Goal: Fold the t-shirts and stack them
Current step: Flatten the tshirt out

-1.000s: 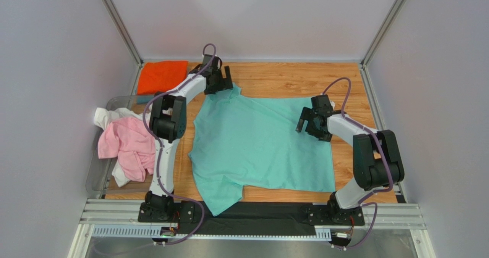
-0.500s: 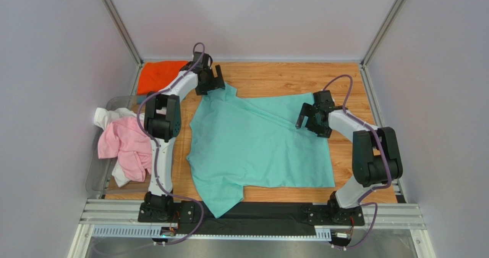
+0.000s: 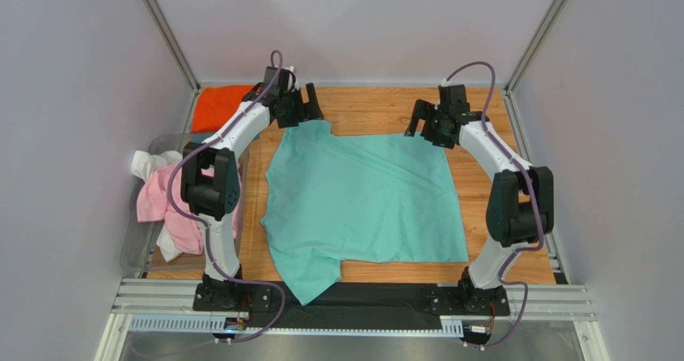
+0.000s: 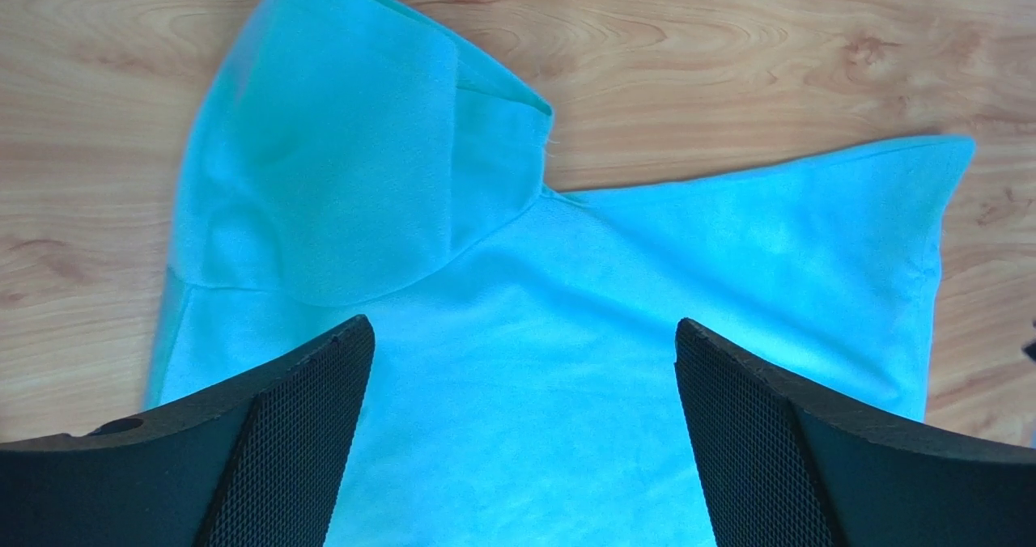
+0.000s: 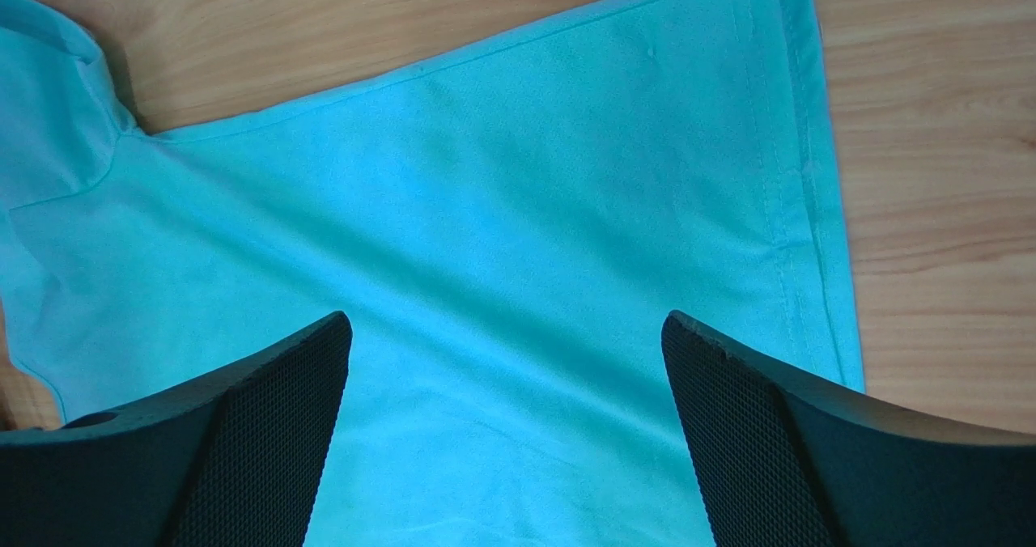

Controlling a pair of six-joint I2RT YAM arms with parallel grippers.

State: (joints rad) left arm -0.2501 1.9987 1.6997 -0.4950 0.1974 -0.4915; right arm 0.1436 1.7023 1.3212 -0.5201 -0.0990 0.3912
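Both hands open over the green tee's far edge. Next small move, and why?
Probably lower both hands to the far edge and close. The left hand and right hand hover open above the mint-green t-shirt, which lies spread on the table, gripped by neither; its far sleeve and hem corner sit just below them.

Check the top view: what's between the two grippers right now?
Bare wooden tabletop between the left gripper and right gripper, seen in the top view. The mint-green tee has its far edge just nearer than that stretch.

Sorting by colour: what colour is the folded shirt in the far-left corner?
Orange shirt; top external view.
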